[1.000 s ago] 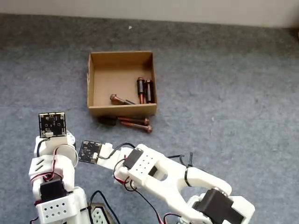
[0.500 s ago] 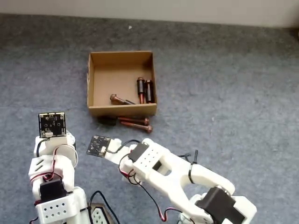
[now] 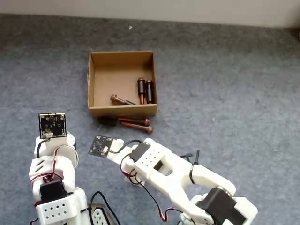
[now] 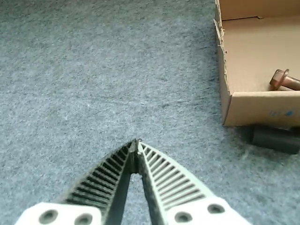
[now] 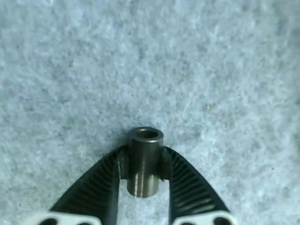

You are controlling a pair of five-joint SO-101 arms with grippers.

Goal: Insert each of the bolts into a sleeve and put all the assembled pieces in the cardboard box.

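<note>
— Dark metal sleeve (image 5: 144,165), clamped between the right gripper's (image 5: 145,153) fingers; the left gripper (image 4: 136,143) is pinched shut on nothing.
— What has moved?
— The right arm has shifted slightly to the right. Insertion likely comes next.

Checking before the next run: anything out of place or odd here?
Nothing damaged or spilled. Two bolts and a dark sleeve lie outside the box, against its near wall, seemingly not yet assembled. The right fingers hold another sleeve.
</note>
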